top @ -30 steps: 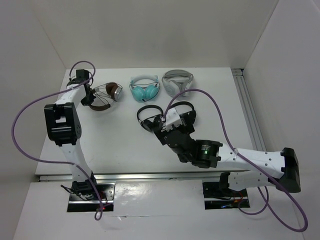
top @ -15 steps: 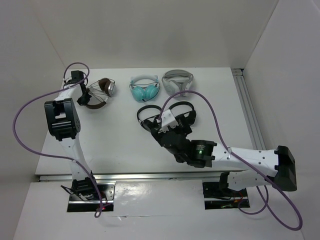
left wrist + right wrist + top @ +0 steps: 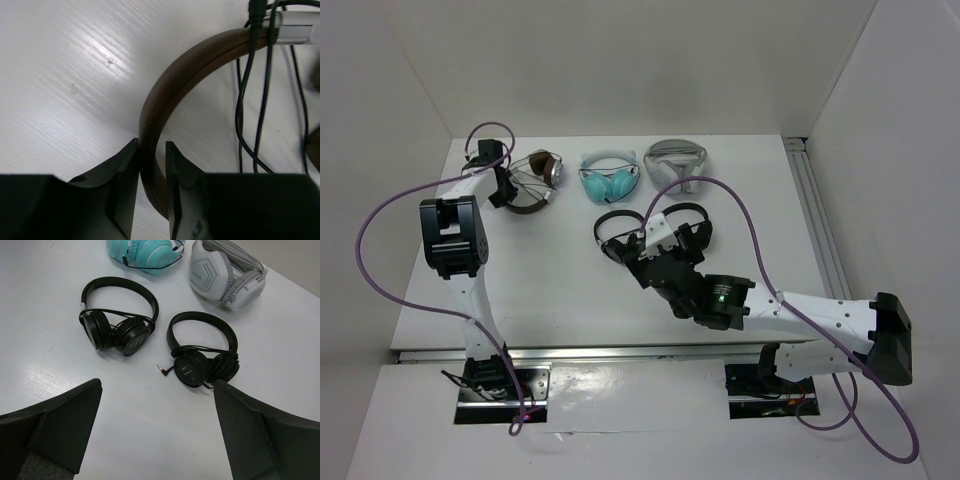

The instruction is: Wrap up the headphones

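Note:
The headphones (image 3: 534,181), with a brown headband and silver cups, lie at the table's back left. In the left wrist view the brown headband (image 3: 172,82) runs down between my left gripper's (image 3: 151,145) fingers. The band rests against the left finger, and a narrow gap shows beside the right finger, so the jaws are slightly open around it. Thin black cable (image 3: 257,100) strands cross the band and hang inside the arc. From above, the left gripper (image 3: 503,187) is at the band's left side. My right gripper (image 3: 157,385) hovers wide open and empty over bare table near the middle (image 3: 638,252).
Two all-black pairs (image 3: 117,320) (image 3: 205,357) lie just beyond the right gripper, one with its plug on the table. A teal pair (image 3: 610,178) and a white-grey pair (image 3: 675,163) sit along the back. White walls enclose the table; a rail (image 3: 815,210) runs along the right.
The left gripper swung the headphones left, then back right and toward the rear, and its jaws have loosened on the headband. The right arm shifted only slightly.

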You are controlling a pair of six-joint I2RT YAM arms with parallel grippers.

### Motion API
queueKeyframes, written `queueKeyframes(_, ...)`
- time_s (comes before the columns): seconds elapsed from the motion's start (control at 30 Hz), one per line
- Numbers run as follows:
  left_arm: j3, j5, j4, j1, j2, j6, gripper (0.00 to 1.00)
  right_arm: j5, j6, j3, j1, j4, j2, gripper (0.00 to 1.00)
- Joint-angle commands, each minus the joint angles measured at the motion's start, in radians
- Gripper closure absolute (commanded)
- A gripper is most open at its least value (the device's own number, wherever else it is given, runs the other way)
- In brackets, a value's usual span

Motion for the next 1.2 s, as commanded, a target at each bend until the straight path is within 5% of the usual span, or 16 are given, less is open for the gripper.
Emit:
queueKeyframes(0.0,-0.021,0.038,0.065,-0.004,-0.054,0.004,0.61,-0.006,0.025,-0.012,-0.008,0.039,-0.023,0.0)
queueKeyframes(0.07,-0.038,0.05,0.074,-0.004,-0.077,0.004,0.48,-0.015,0.026,-0.012,-0.008,0.039,-0.034,0.0)
queueKeyframes(0.17,-0.061,0.05,0.085,-0.004,-0.101,0.004,0.0,-0.024,0.026,-0.012,-0.008,0.03,-0.044,0.0)
queueKeyframes(0.47,-0.121,0.076,0.137,-0.061,-0.314,0.004,0.0,-0.075,0.053,0.026,-0.017,0.018,-0.066,0.0)
queueKeyframes(0.7,-0.119,0.114,0.065,-0.158,-0.639,0.03,0.0,-0.053,0.182,0.215,-0.026,-0.227,-0.066,0.0)
queueKeyframes(1.17,-0.74,0.394,0.037,-0.236,-1.528,0.099,0.0,-0.112,0.257,0.257,0.003,-0.494,-0.389,0.0)
